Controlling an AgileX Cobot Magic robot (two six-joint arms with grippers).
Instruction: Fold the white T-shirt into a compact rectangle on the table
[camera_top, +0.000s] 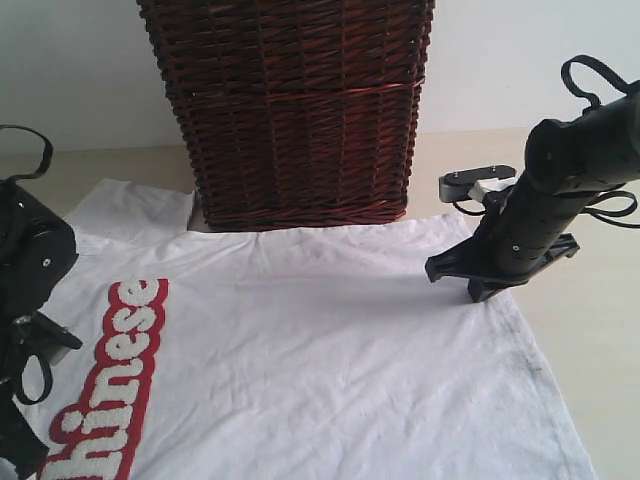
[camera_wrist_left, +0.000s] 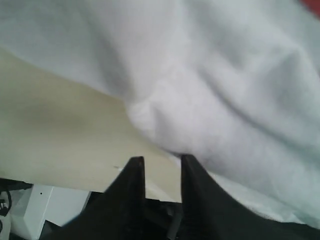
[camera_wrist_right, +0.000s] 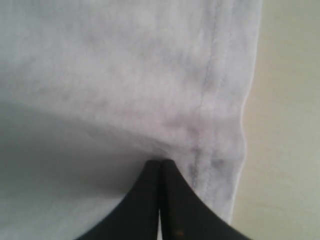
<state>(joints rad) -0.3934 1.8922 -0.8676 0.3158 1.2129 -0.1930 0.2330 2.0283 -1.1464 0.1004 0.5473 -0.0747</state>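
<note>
Wicker basket and wall back there
The wicker basket was dark reddish-brown, standing upright at the far middle; its top ran out of frame; the wall behind it was plain and pale.

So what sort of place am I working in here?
Most likely an indoor tabletop setup staged for laundry folding: a pale table with a plain wall behind, a wicker basket at the back, and a T-shirt spread flat in front of it.
</note>
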